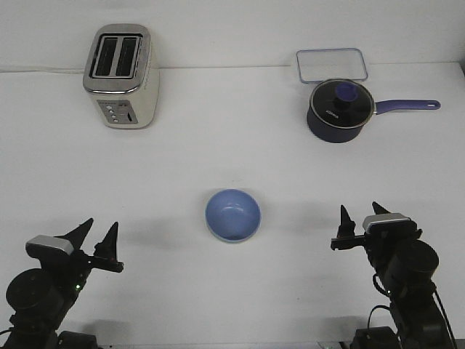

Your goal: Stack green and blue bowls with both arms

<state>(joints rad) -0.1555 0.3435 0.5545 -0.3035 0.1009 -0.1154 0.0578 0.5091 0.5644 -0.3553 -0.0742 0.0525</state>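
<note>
At the near left you see your left gripper [96, 232], its two pointed fingers spread apart and holding nothing. Far behind it, a cream toaster [122, 75] stands on the white table [218, 153]. At the centre sits the blue bowl [232, 215], upright, well apart from both grippers. Far right, a dark lidded saucepan [340, 110] stands beside a clear rectangular lid [331, 65]. At the near right, your right gripper [361, 216] is spread and empty.
</note>
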